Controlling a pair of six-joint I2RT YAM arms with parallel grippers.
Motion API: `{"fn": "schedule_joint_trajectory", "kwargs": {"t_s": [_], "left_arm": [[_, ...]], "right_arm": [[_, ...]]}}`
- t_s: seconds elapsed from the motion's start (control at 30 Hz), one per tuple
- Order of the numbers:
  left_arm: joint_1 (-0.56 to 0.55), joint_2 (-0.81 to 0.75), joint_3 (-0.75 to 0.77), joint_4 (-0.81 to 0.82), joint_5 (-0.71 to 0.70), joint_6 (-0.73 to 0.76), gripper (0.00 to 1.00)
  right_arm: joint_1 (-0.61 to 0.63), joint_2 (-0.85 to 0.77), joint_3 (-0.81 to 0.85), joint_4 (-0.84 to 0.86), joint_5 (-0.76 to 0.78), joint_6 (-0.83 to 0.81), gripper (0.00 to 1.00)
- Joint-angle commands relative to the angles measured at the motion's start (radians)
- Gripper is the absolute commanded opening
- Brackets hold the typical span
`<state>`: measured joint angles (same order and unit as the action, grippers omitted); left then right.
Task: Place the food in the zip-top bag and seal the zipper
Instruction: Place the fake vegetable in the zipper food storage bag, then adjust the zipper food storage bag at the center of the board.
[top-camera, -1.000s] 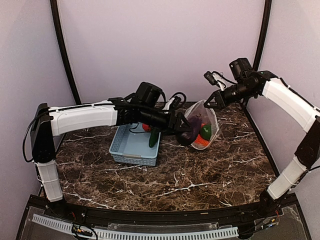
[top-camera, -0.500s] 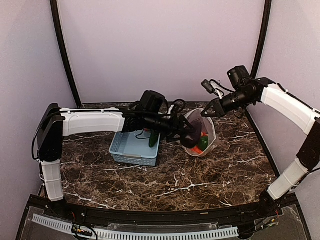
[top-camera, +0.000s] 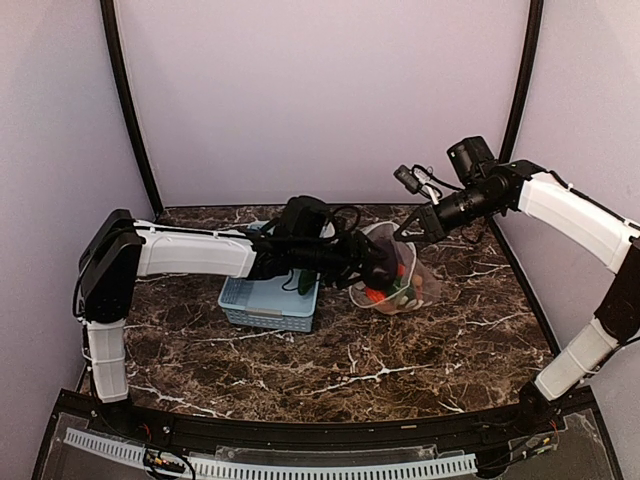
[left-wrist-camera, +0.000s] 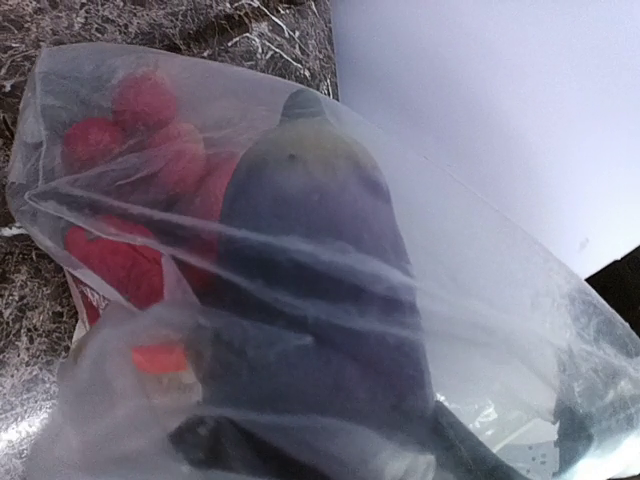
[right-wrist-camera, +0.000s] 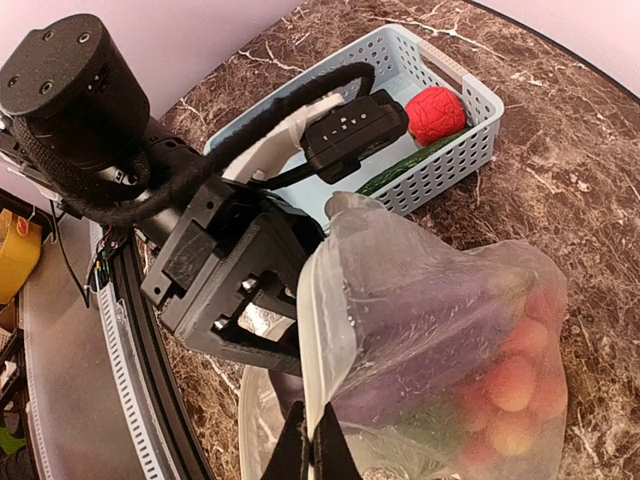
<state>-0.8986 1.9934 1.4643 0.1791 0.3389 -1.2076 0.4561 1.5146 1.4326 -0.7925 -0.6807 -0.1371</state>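
Reaching across from the left, the left gripper (top-camera: 370, 262) sits in the open mouth of the bag (right-wrist-camera: 430, 265), clamped on the near end of the eggplant (left-wrist-camera: 320, 290), its fingers mostly veiled by plastic. Eggplant lies inside the bag, nose toward the tomatoes (left-wrist-camera: 150, 130) at the bag's far end. Green and orange bits sit low in the bag, blurred. Right gripper (right-wrist-camera: 316, 448) is pinched tight on the bag's upper rim, keeping the mouth raised while the bag's bottom rests on the table (top-camera: 400, 370). Bag is right of centre, just beside the basket (top-camera: 262, 305). Basket is light blue, slotted, holds a cucumber (right-wrist-camera: 400, 172) and a red piece (right-wrist-camera: 436, 113). Table is dark brown marble, white veins, glossy. Plain lilac walls (top-camera: 320, 90) on three sides, black poles (top-camera: 125, 100) curving up at the back corners.
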Motion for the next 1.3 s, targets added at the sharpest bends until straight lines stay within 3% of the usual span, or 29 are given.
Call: {"fn": "schedule_joint_trajectory", "kwargs": {"t_s": [0.0,0.07,0.3,0.37,0.43,0.63,0.77,0.87,0.97,1.1,1.17,1.27], "left_arm": [[0.004,0.009,0.026,0.044,-0.098,-0.042,0.63],[0.004,0.008,0.047,0.020,-0.104,-0.021,0.74],[-0.006,-0.014,0.061,-0.006,-0.095,0.038,0.78],[-0.011,-0.026,0.064,-0.030,-0.100,0.064,0.89],[-0.014,-0.039,0.064,-0.046,-0.105,0.092,0.94],[-0.024,-0.114,0.065,-0.133,-0.129,0.234,0.96],[-0.060,-0.171,0.110,-0.220,-0.111,0.449,0.99],[-0.082,-0.214,0.128,-0.305,-0.168,0.578,0.99],[-0.089,-0.281,0.031,-0.315,-0.261,0.659,0.99],[-0.091,-0.373,-0.176,-0.156,-0.372,0.668,0.99],[-0.092,-0.358,-0.160,-0.238,-0.384,0.667,0.91],[-0.092,-0.268,-0.056,-0.407,-0.394,0.621,0.68]], "right_arm": [[0.007,-0.026,0.034,0.026,-0.010,-0.004,0.00],[0.007,-0.042,0.035,0.030,0.003,-0.002,0.00],[0.003,-0.041,0.042,0.025,0.037,-0.005,0.00],[0.002,-0.032,0.049,0.021,0.037,-0.004,0.00],[0.000,-0.026,0.060,0.017,0.038,-0.004,0.00],[-0.021,-0.018,0.078,0.005,0.047,-0.005,0.00],[-0.034,-0.016,0.074,0.004,0.054,-0.010,0.00],[-0.044,-0.013,0.073,0.004,0.055,-0.010,0.00],[-0.049,-0.010,0.078,0.004,0.055,-0.010,0.00],[-0.050,-0.009,0.075,0.005,0.058,-0.010,0.00],[-0.050,-0.010,0.069,0.009,0.059,-0.009,0.00],[-0.050,-0.009,0.061,0.014,0.059,-0.012,0.00]]}}
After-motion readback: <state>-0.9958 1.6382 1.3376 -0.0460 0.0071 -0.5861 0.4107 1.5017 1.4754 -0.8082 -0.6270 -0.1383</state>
